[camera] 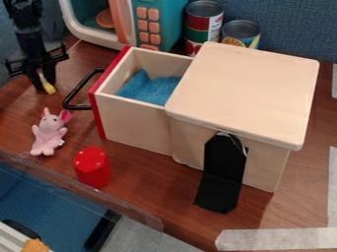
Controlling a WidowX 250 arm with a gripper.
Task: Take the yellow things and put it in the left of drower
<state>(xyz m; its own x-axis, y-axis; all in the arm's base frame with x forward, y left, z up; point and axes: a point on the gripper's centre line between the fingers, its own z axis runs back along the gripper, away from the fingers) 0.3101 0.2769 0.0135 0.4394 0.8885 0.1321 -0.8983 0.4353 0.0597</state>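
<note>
The gripper (43, 82), at ten o'clock in the view, looks clamped on the yellow thing (49, 88), which pokes out below its tips. Gripped near one end, it could twist or slip. The handle (78, 92) sits near, at three o'clock from the gripper; too low a carry could knock it and push the drawer (135, 120) in. Beyond, the blue cloth (150, 87) inside could snag the tips at release.

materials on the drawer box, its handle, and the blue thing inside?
Box: likely wood, smooth and pale, faint grain on top. Handle: black, slight sheen; painted metal or plastic, can't tell. Blue thing: probably cloth, matte, rumpled into soft folds.
</note>
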